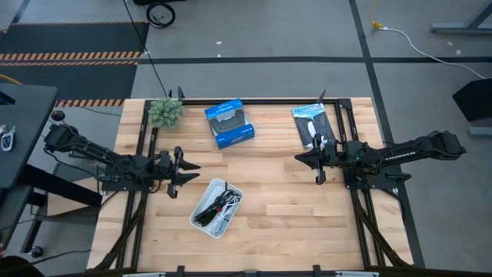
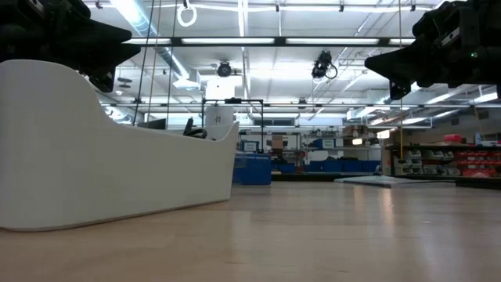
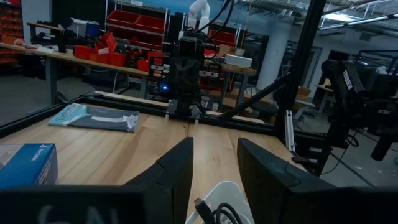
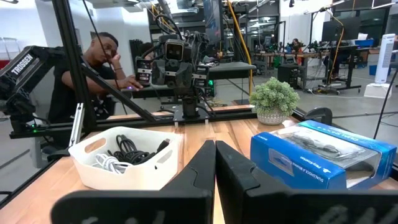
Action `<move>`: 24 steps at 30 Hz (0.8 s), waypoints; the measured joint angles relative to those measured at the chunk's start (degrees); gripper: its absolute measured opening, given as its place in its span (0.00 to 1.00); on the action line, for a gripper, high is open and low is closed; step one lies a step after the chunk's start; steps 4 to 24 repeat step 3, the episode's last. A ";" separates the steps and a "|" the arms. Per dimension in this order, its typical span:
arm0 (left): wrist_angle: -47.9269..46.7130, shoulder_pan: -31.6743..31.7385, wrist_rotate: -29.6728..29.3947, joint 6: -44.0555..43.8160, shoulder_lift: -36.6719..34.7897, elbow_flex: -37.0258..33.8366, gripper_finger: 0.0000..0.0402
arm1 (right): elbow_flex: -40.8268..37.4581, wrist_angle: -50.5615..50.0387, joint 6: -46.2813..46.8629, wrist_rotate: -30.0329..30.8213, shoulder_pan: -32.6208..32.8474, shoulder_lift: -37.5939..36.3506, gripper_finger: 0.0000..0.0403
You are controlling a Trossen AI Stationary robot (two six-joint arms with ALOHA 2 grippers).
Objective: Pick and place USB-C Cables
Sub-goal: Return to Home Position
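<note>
The USB-C cables (image 1: 217, 208) lie heaped in a white basket (image 1: 201, 201) standing near the table's near-middle; black and white coils show, also seen in the right wrist view as cables (image 4: 124, 152) inside the basket (image 4: 134, 171). My left gripper (image 1: 196, 173) hovers open just left of and beyond the basket, pointing right; its fingers (image 3: 177, 168) stand apart over bare table. My right gripper (image 1: 298, 158) is shut and hangs in the air at the table's right, pointing left, away from the basket. Neither touches anything.
A blue box (image 1: 229, 123) lies at the far middle, a dark flat packet with white print (image 1: 313, 123) at the far right, a small potted plant (image 1: 165, 111) at the far left corner. Black frame rails run along the table's edges. A person (image 4: 102, 56) sits beyond the left side.
</note>
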 joint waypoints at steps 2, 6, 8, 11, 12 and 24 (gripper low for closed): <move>0.00 0.00 -0.02 0.00 0.00 0.00 0.33 | 0.00 0.01 0.00 0.00 0.01 -0.02 0.04; 0.00 0.00 0.00 0.00 0.00 0.00 0.33 | 0.00 0.02 0.00 0.00 0.01 -0.02 0.04; 0.00 0.00 0.00 0.00 0.00 0.00 0.33 | 0.00 0.02 0.00 0.00 0.01 -0.02 0.04; 0.00 0.00 0.00 0.00 0.00 0.00 0.33 | 0.00 0.02 0.00 0.00 0.01 -0.02 0.04; 0.00 0.00 0.00 0.00 0.00 0.00 0.33 | 0.00 0.02 0.00 0.00 0.01 -0.02 0.04; 0.00 0.00 0.00 0.00 0.00 0.00 0.33 | 0.00 0.02 0.00 0.00 0.01 -0.02 0.04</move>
